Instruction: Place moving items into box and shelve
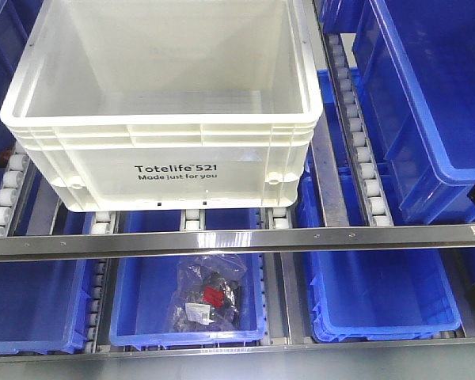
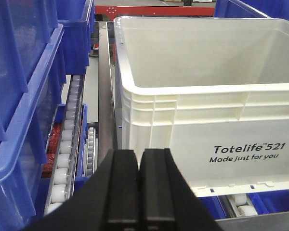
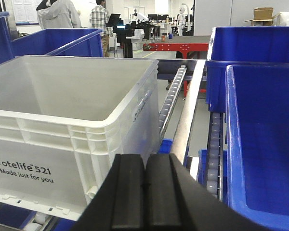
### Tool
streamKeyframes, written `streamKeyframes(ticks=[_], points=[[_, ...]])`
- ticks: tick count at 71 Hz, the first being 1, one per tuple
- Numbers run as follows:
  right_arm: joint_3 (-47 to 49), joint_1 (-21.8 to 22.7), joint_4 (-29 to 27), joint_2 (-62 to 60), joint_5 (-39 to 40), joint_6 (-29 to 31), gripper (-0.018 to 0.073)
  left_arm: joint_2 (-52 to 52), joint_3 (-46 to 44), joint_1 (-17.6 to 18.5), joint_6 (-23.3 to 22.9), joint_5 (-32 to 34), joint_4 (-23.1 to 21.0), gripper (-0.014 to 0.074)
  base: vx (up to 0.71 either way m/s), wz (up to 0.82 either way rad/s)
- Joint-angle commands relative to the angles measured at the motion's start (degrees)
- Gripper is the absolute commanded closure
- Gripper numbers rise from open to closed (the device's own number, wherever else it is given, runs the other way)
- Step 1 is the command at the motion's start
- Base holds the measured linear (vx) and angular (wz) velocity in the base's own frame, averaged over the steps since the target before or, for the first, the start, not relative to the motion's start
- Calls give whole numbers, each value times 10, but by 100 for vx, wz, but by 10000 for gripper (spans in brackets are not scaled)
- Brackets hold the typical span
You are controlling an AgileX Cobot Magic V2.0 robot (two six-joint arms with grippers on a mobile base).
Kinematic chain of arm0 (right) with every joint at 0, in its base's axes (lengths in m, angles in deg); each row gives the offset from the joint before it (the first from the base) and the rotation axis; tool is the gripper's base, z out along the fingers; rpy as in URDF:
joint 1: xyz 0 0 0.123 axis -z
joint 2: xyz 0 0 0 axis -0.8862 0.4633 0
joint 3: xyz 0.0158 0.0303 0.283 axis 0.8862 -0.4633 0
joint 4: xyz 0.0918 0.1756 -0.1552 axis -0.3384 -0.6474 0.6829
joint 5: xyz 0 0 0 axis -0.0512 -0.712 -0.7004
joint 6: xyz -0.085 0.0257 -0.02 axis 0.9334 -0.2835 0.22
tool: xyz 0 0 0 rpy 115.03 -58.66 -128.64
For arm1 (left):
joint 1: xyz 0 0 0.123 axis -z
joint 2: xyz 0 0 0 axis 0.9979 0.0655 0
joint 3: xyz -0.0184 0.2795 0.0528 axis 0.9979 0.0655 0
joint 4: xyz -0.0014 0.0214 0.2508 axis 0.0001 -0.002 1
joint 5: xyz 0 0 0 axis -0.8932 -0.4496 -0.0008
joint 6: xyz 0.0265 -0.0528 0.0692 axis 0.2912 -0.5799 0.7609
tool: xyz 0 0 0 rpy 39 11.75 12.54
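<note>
A white Totelife 521 box (image 1: 162, 119) stands empty on the roller shelf, open at the top. It also shows in the left wrist view (image 2: 207, 110) and the right wrist view (image 3: 72, 125). A clear bag of small dark and red parts (image 1: 208, 301) lies in a blue bin (image 1: 142, 317) on the lower level, below the box. My left gripper (image 2: 139, 159) is shut and empty, in front of the box's front left corner. My right gripper (image 3: 145, 163) is shut and empty, by the box's front right corner. Only part of my right gripper shows in the front view.
Blue bins stand around: a large one at the right (image 1: 427, 103), lower ones at left (image 1: 32, 309) and right (image 1: 380, 293). A metal rail (image 1: 237, 237) crosses in front of the box. Roller tracks (image 1: 364, 142) run beside it. People stand far behind (image 3: 58, 14).
</note>
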Motion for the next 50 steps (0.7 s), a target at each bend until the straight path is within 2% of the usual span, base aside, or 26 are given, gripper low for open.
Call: streamKeyframes(ticks=[1,39,45,48,50], points=[[17,0,-2,7,33,6,577,5,-16,0,-6,52,2,624,0,0],[17,0,-2,7,29,6,574,5,-16,0,-5,49,2,624,0,0],[17,0,-2,7,29,6,574,5,-16,0,12,51,16,624,0,0],[17,0,-2,7,29,6,574,5,-16,0,31,51,0,624,0,0],[17,0,-2,7,29,6,574,5,-16,0,59,52,-22,624,0,0]])
